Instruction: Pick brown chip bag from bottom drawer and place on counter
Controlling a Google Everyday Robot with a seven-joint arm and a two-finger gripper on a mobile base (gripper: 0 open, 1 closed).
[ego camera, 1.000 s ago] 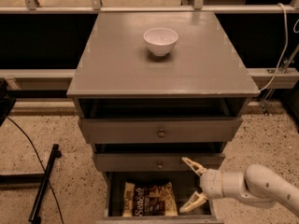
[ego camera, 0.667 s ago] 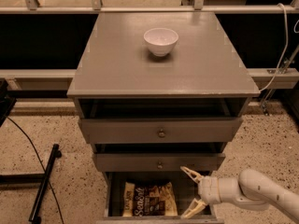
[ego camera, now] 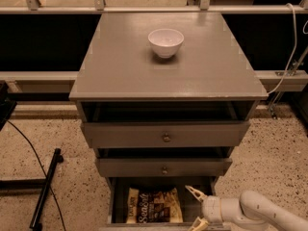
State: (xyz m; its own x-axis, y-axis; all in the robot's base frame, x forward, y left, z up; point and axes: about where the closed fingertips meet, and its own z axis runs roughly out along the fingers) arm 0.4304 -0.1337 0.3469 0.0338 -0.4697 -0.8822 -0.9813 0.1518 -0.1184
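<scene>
You have the gripper (ego camera: 197, 209) at near right, at the right end of the open bottom drawer (ego camera: 112, 202), jaws spread wide, gripping nothing. The brown chip bag (ego camera: 154, 206) lies flat on the drawer floor, just left of the fingertips. A white bowl (ego camera: 166, 41) sits far-centre on the counter (ego camera: 144, 78).

- Bag (ego camera: 153, 206) lay flat on the drawer floor, left of middle; dark brown, crinkled, with tan edges; white "Sea Salt" lettering ran sideways.
- Drawer (ego camera: 111, 203) stood pulled open, lowest of three; grey inside.
- Counter (ego camera: 120, 66) was a flat, matte grey top, well above the bag.
- Gripper (ego camera: 191, 208) hung at the drawer's right side, just beside the bag; fingers spread.
</scene>
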